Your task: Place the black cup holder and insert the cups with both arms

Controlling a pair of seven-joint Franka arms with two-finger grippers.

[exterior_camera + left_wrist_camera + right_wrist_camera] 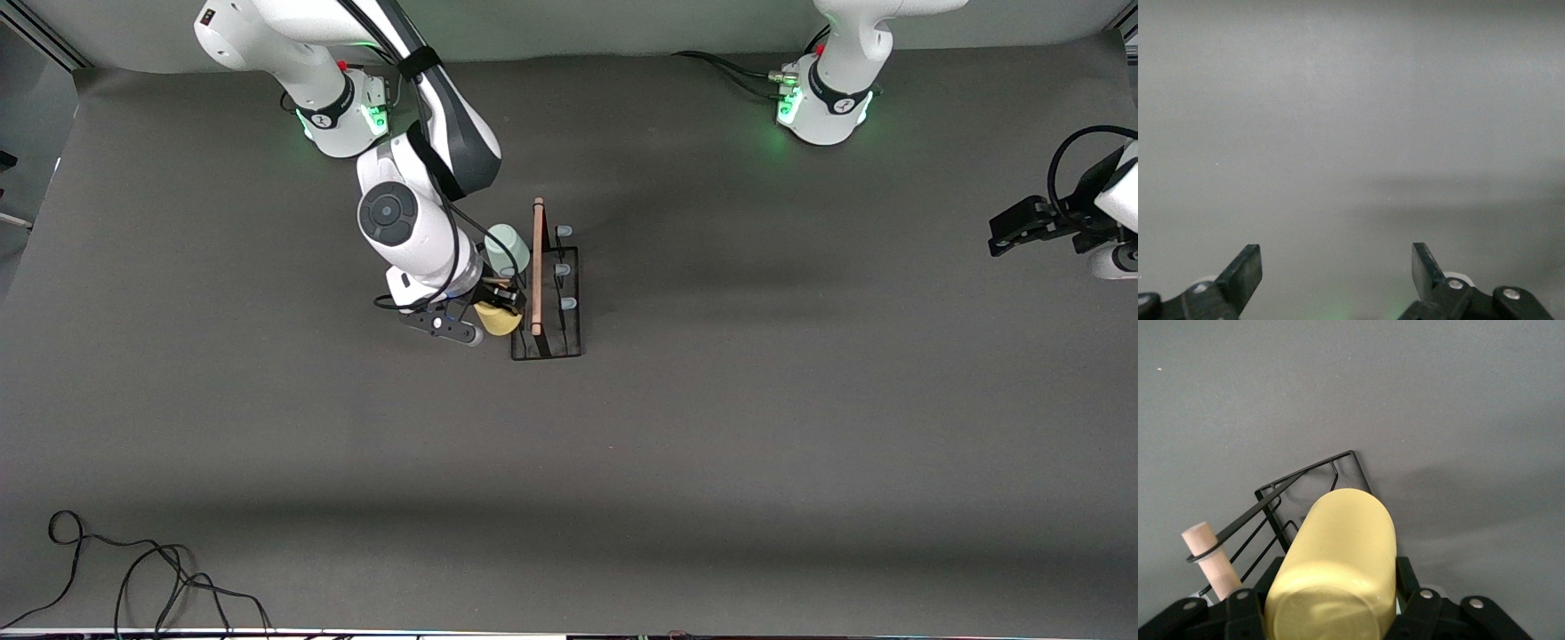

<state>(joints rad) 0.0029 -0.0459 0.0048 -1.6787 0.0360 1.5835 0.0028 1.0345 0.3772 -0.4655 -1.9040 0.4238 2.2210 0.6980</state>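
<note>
Your right gripper (1331, 613) clamps the yellow cup (1338, 567), upside down | black cup holder (547, 293) just beside it, pale green cup (508, 247) on a prong | left gripper (1337, 277) waits, jaws wide

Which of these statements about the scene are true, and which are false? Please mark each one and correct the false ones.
1. The right gripper holds the yellow cup. True.
2. The left gripper is shut on a cup. False: it is open and empty, waiting at the left arm's end of the table.
3. A pale green cup already sits at the black cup holder, beside its wooden handle. True.
4. The yellow cup stands on the table away from the holder. False: it is held over the holder.
5. All six prongs carry cups. False: three prongs on the left arm's side are bare.
</note>
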